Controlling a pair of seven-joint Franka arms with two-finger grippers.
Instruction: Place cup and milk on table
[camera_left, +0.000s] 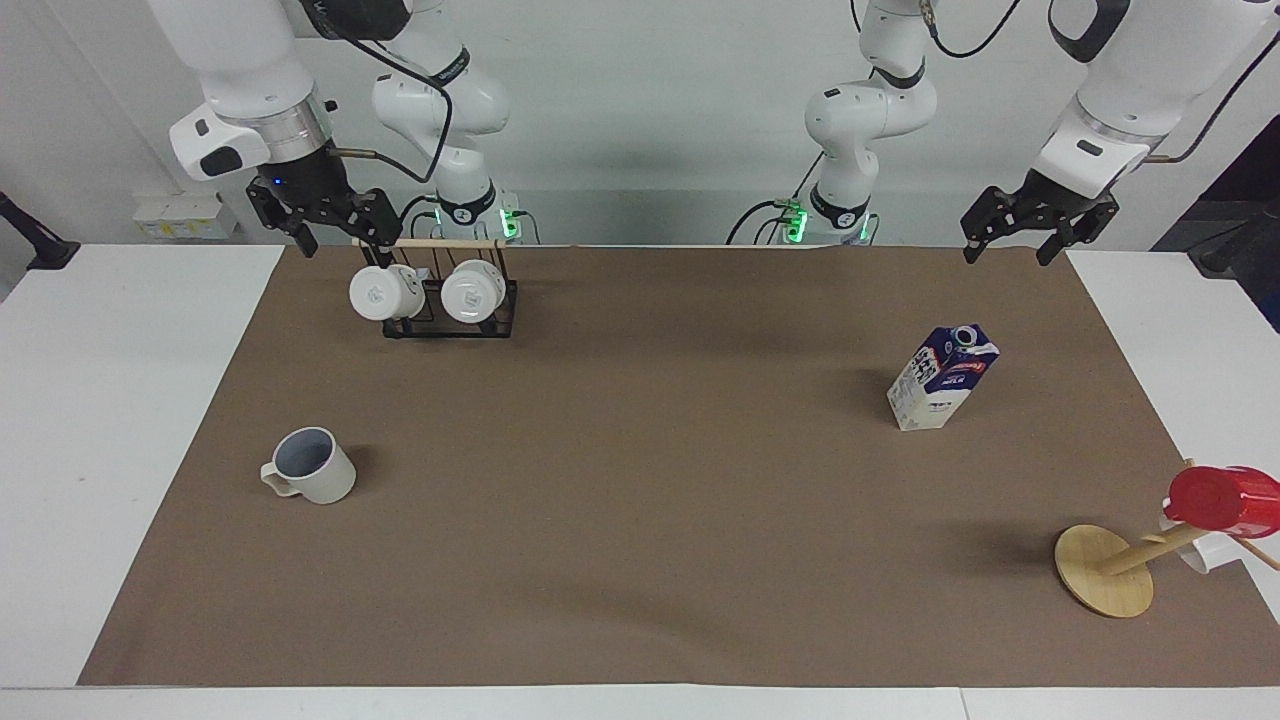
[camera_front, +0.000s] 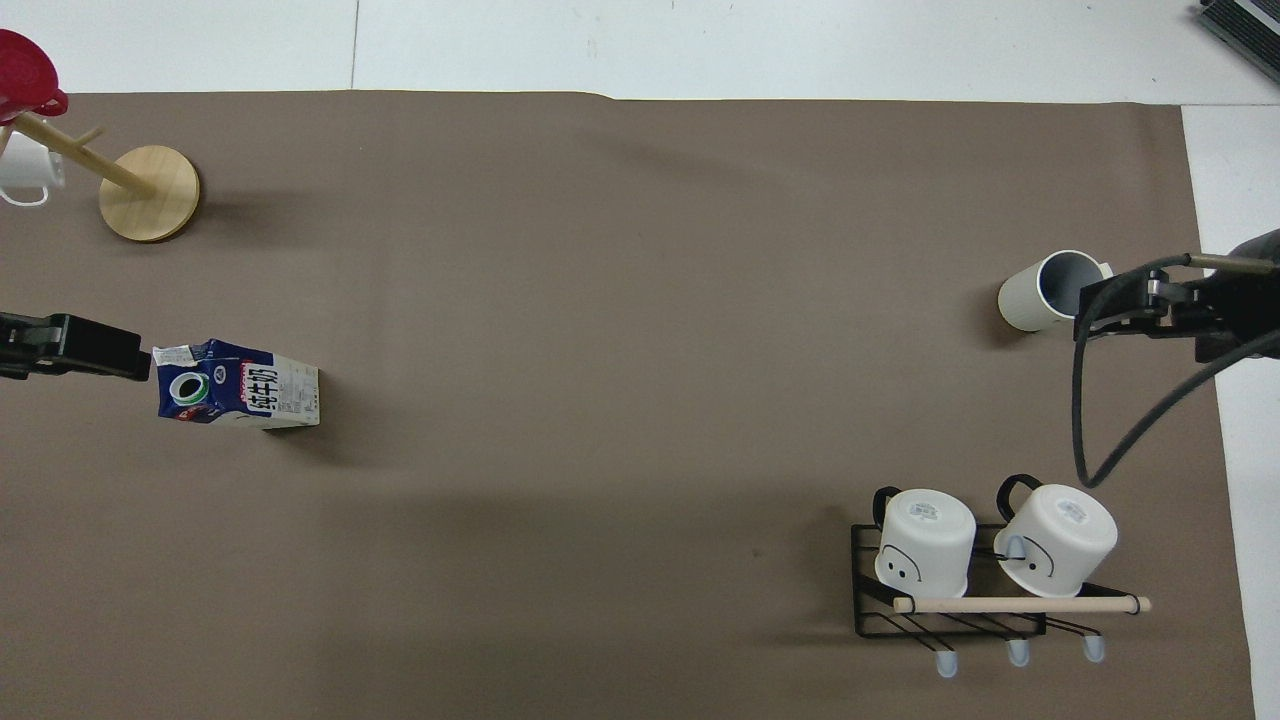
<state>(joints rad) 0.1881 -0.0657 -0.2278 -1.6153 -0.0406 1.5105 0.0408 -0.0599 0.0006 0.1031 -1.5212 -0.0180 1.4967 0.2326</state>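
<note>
The cup (camera_left: 312, 466) (camera_front: 1045, 290), a grey-beige mug with a bluish inside, stands upright on the brown mat of the table (camera_left: 640, 520) toward the right arm's end. The milk (camera_left: 943, 378) (camera_front: 240, 385), a blue and white carton, stands upright on the mat toward the left arm's end. My right gripper (camera_left: 343, 240) hangs open and holds nothing, up over the mat near the cup. Raised over the mat near the milk, my left gripper (camera_left: 1008, 250) is open too, with nothing in it. Neither gripper touches the cup or the milk.
A black wire rack (camera_left: 450, 322) (camera_front: 950, 610) with two white mugs and a wooden bar stands nearer to the robots than the cup. A wooden mug tree (camera_left: 1105, 570) (camera_front: 150, 192) carrying a red cup (camera_left: 1225, 500) and a white mug stands farther from the robots than the milk.
</note>
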